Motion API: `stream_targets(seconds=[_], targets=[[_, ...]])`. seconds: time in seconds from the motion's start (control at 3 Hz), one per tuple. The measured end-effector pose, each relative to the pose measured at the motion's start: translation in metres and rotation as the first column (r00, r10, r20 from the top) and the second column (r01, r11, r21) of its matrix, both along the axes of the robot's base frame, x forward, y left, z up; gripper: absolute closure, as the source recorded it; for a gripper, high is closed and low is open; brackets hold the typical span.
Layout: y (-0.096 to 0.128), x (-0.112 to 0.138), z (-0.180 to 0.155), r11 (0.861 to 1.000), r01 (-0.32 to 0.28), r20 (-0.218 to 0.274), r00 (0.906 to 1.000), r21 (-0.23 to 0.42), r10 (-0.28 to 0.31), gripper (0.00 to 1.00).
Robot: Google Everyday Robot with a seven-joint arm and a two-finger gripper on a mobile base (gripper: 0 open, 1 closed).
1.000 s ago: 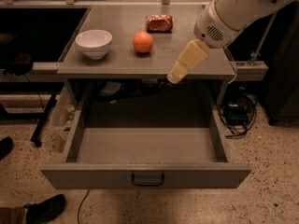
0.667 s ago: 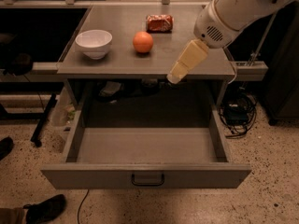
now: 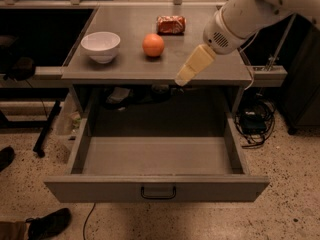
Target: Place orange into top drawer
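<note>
Orange (image 3: 153, 45): I see it resting on the grey surface (image 3: 125, 66), roughly at mid-depth and a little left of centre, upright and apart from everything else.

Top drawer (image 3: 100, 188): pulled fully out below the front edge of the surface, its flat front panel with the small dark handle nearest my view and its grey floor exposed. The orange sits on the surface above and behind the drawer, not in it.

Tool (image 3: 181, 79): a cream-coloured part hanging from the white arm (image 3: 250, 14), which enters from the upper right. It slants down and to the left, and its tip lies over the front edge of the surface, right of the orange and well apart from it. I cannot tell whether it is released or clenched, but its tip does not touch the surface. It grasps neither the orange nor any other object.

Surroundings: a white bowl (image 3: 101, 46) stands left of the orange, near it but not touching. A red can lies behind the orange, slightly to its right. Only bare surface separates tool and orange. Cables (image 3: 255, 124) lie on the speckled floor to the right of the drawer, and a dark shoe (image 3: 47, 224) shows at lower left.
</note>
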State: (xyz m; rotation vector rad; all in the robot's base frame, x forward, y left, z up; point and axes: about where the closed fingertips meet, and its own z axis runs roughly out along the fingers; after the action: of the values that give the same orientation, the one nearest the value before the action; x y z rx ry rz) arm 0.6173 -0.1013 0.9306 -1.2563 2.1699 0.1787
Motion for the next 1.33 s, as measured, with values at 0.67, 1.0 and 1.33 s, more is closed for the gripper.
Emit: stream_targets(seconds=[0.67,1.0,1.33], targets=[[-0.012,0.071,-0.034,0.998,0.036,0.029,0.9989,0.043,-0.037,0.0],[-0.008,0.105,-0.041,0.995,0.052,0.065,0.9962,0.086,-0.057,0.0],[0.013,0.131,-0.045,0.987,0.063,0.107,0.9912,0.145,-0.078,0.0]])
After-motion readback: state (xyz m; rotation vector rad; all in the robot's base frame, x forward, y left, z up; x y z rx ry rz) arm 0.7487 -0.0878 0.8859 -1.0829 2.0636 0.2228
